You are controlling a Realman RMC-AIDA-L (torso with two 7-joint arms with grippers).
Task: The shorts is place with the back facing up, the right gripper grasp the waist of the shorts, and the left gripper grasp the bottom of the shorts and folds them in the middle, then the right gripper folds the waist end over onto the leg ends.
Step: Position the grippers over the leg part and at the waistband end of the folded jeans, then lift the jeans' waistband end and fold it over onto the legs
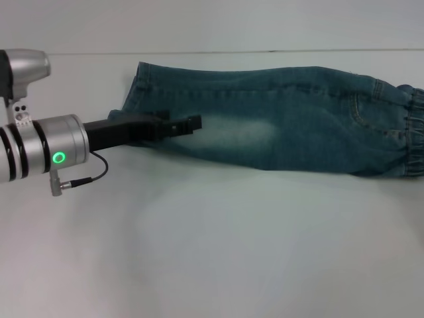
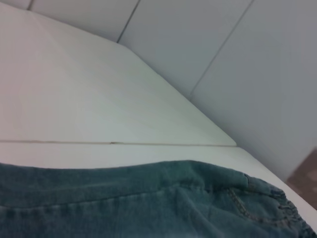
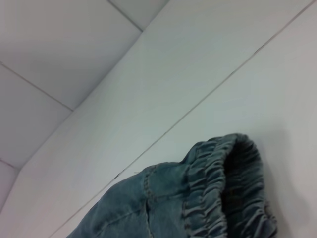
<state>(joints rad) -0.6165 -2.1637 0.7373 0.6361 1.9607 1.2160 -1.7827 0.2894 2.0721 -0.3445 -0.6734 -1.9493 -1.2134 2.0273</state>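
The shorts (image 1: 285, 126), blue-green denim with a pale faded patch, lie folded lengthwise across the far half of the white table. The gathered elastic waist (image 1: 414, 132) is at the right edge of the head view, and the leg ends (image 1: 137, 86) are at the left. My left gripper (image 1: 190, 124), with a silver wrist and green ring light, reaches in from the left and hovers over the shorts by the leg ends. The left wrist view shows the denim (image 2: 148, 203) from close by. The right wrist view shows the waist (image 3: 233, 188) close up. My right gripper is out of view.
The white table (image 1: 232, 245) stretches bare in front of the shorts. A seam runs just behind them, and the white top goes on beyond it. A thin grey cable (image 1: 86, 179) hangs under the left wrist.
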